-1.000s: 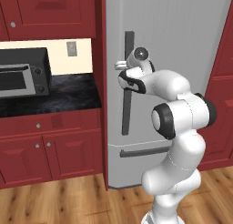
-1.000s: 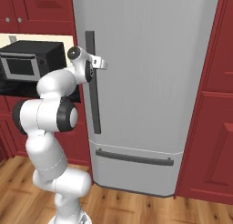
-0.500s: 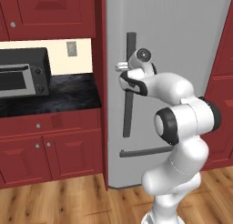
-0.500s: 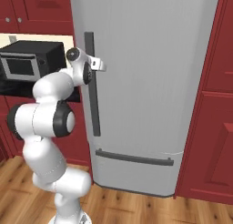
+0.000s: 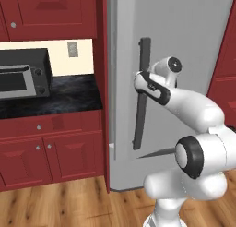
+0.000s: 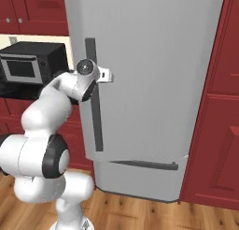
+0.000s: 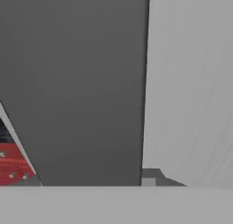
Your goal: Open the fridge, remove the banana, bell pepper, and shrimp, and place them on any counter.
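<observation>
The fridge [image 5: 184, 32] is a tall light-grey metal unit, also seen in the right base view [image 6: 154, 61]. Its door stands slightly ajar, the handle side swung out toward me. My gripper [image 5: 142, 81] is shut around the upper part of the long dark bar handle [image 5: 137, 124]; in the right base view the gripper [image 6: 93, 79] sits on the same handle [image 6: 97, 126]. The hand view has the dark handle [image 7: 73, 82] very close, with the grey door [image 7: 191, 82] beside it. Banana, bell pepper and shrimp are hidden behind the door. The black counter [image 5: 69, 94] lies left of the fridge.
A black microwave [image 5: 23, 74] stands on the counter at the left. Red cabinets [image 5: 46, 152] run below it, and a tall red cabinet [image 6: 219, 131] flanks the fridge's right side. The lower horizontal handle [image 6: 144, 164] crosses the fridge's bottom section. The floor is wood.
The hand has pulled the handle outward, and the fridge door has swung a little further from its frame. My elbow has shifted to the right.
</observation>
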